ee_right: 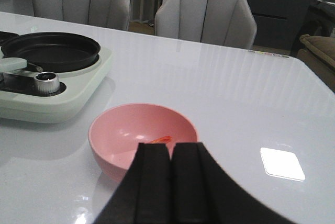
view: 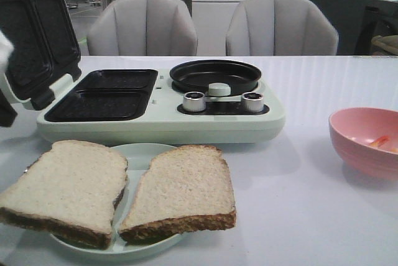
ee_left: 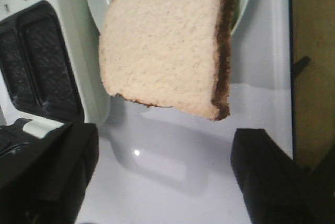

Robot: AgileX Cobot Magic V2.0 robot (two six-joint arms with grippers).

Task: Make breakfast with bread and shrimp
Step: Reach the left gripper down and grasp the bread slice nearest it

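Two square slices of pale bread (view: 118, 194) with dark crusts lie side by side on a pale green plate (view: 140, 154) on the white surface (view: 311, 216), just before the mint breakfast maker (view: 161, 101), whose dark sandwich plates sit bare under the raised lid. The left pincer (ee_left: 162, 177) hangs spread wide near one slice; it should close on a crust edge and lift level. Only the right wrist view shows the right pincer (ee_right: 170, 153) clenched, empty, beside the pink bowl (ee_right: 112, 130) holding what looks like an orange shrimp (ee_right: 161, 139)
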